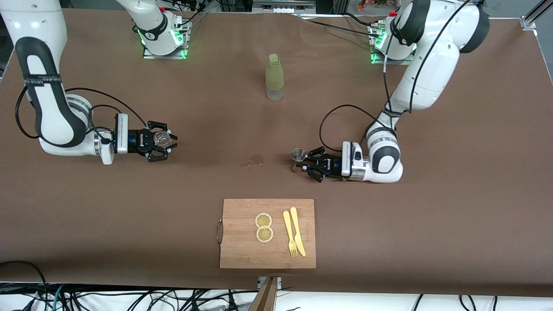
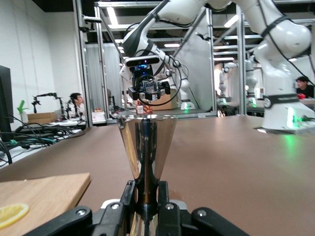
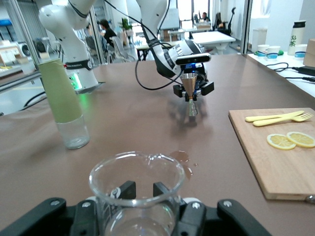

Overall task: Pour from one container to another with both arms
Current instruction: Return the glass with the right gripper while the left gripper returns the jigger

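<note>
My left gripper (image 1: pixel 299 163) reaches in level and low over the table's middle, shut on the waist of a steel double-cone jigger (image 1: pixel 297 154) that stands upright. In the left wrist view the jigger (image 2: pixel 146 142) rises between the black fingers (image 2: pixel 126 199). Toward the right arm's end of the table, my right gripper (image 1: pixel 166 142) is shut on a clear glass beaker (image 1: pixel 162 138). The beaker (image 3: pixel 135 184) fills the foreground of the right wrist view, where the jigger (image 3: pixel 190 93) also shows in the left gripper. The two grippers face each other, well apart.
A green bottle with a clear base (image 1: pixel 274 77) stands near the robots' bases. A small wet spot (image 1: pixel 255 161) lies between the grippers. Nearer the front camera is a wooden cutting board (image 1: pixel 242 242) with two lemon slices (image 1: pixel 264 227), a yellow fork (image 1: pixel 289 233) and a knife (image 1: pixel 298 231).
</note>
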